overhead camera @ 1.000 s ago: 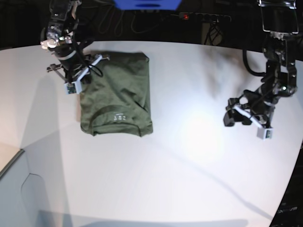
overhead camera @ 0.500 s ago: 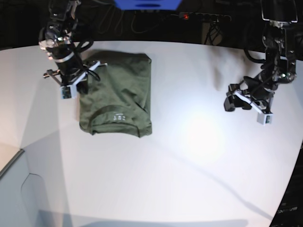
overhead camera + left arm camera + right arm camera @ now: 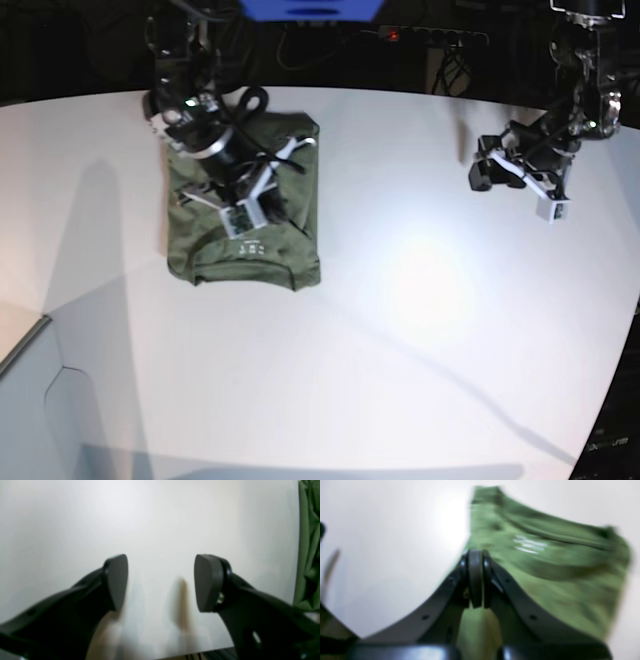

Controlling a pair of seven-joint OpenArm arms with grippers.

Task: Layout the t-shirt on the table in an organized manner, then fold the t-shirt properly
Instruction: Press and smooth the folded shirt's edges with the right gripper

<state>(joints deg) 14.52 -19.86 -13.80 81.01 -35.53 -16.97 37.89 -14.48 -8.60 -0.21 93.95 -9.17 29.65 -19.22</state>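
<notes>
T-shirt (image 3: 245,215), olive green, lies folded on the far left of the white tabletop (image 3: 400,330). Right pincer (image 3: 475,580) hovers over its middle, fingers pressed together; whether cloth is caught between them cannot be told. Far right, left pincer (image 3: 485,170) hangs above bare tabletop, fingers spread apart, nothing between them.

Robot lab: white table (image 3: 400,380), black backdrop, power strip (image 3: 425,36).
</notes>
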